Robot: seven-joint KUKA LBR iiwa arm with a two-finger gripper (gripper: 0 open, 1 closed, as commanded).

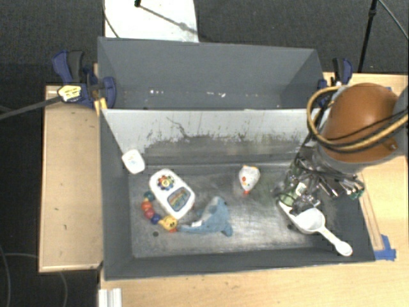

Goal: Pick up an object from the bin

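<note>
Lying just beneath the hand (301,198), whose grip I cannot tell, the white scoop (313,222) stretches its handle down-right.

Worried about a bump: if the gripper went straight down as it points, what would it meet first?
Probably the white scoop lying just below the gripper at the bin's right end; depth is unclear, so it may miss.

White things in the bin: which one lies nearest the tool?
The long-handled white scoop, beside the tool at the right of the bin; the others lie farther left.
</note>
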